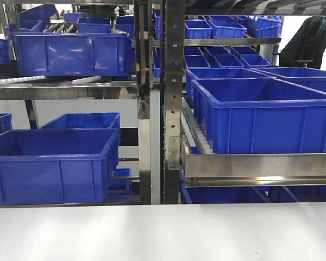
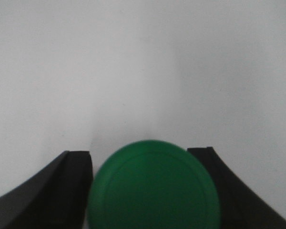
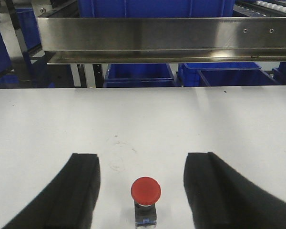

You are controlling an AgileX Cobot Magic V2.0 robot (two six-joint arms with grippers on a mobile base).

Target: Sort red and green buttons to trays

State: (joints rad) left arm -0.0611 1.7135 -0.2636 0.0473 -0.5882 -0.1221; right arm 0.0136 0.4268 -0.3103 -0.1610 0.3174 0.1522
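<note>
White table (image 3: pixel 62 124); red button (image 3: pixel 146 190) upright, green button (image 2: pixel 152 186) probably too.

Upright on the white table (image 3: pixel 38 124), well short of its far edge: a red button (image 3: pixel 146 189), round glossy cap on a small dark body. Over the same table: a green button (image 2: pixel 152 186), only its round, blurred cap showing, body hidden; resting or lifted, impossible to tell.

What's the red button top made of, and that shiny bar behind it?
The red button cap looks like smooth plastic: its colour is even, with a soft, dull sheen. The bar looks like brushed steel: it is silvery, with streaky reflections and small screws. Looks alone can't make either certain.
</note>
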